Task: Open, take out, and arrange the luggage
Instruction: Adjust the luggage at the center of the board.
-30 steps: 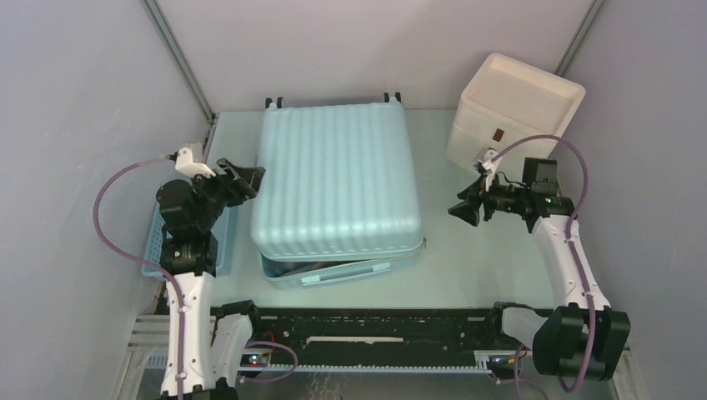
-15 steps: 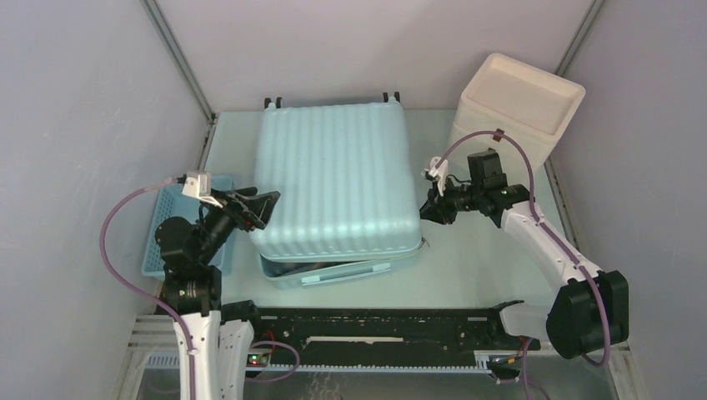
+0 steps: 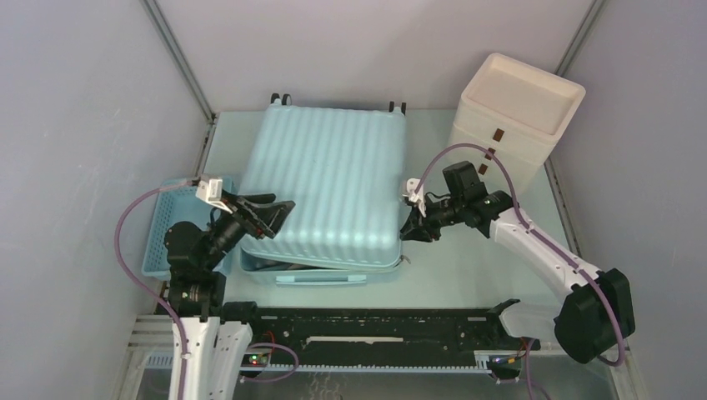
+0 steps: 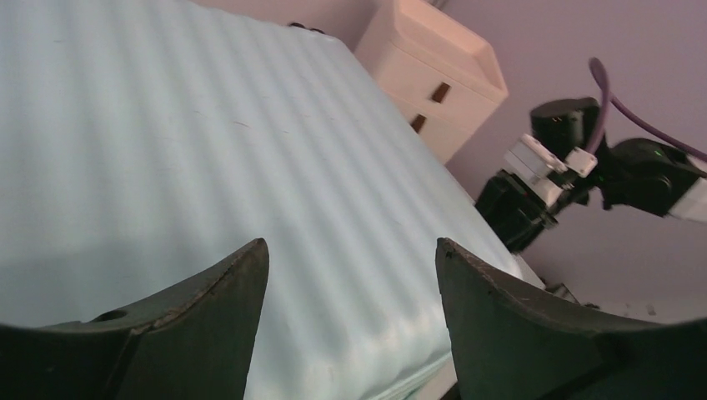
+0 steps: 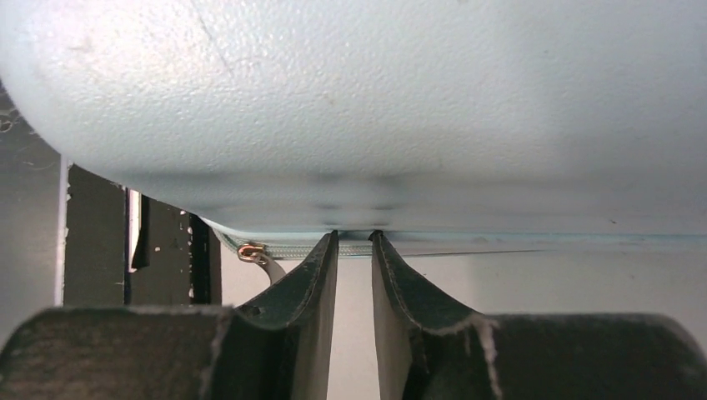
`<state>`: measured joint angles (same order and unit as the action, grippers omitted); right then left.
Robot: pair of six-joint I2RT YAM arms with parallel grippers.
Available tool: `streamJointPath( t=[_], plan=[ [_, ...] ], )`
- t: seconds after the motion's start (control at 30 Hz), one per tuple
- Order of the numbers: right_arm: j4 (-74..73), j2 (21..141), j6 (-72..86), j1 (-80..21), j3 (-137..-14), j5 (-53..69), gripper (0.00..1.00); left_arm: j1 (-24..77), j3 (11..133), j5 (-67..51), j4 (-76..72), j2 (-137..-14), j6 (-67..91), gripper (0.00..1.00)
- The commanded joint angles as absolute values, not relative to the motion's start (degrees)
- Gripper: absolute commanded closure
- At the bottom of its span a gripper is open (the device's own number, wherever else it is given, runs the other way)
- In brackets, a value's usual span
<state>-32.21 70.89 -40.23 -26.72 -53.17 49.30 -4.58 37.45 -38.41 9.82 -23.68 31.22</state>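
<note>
The luggage (image 3: 329,183) shell looks hard plastic, ribbed and finely pebbled with a soft sheen.

White arm links (image 3: 542,246), black joints (image 3: 594,321), purple cables (image 4: 599,83) — left hand (image 3: 281,204) black, tapered

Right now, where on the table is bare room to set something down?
Free: the table right of the luggage, before the cream box, under the right arm; a thin strip before the luggage. Crowded: between luggage and blue basket, where the left arm stands.
</note>
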Motion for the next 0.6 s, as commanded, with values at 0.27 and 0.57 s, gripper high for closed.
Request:
streamJointPath(
  t=[0.27, 0.57],
  plan=[
    [-41.0, 63.1, -50.4, -21.4, -52.5, 55.2, 0.57, 13.5, 39.7, -29.3, 7.1, -28.2, 29.3, 0.22],
    [-46.2, 59.5, -58.6, -16.6, -48.8, 61.1, 0.33, 13.7, 42.8, -28.1, 7.5, -30.4, 23.5, 0.01]
  ],
)
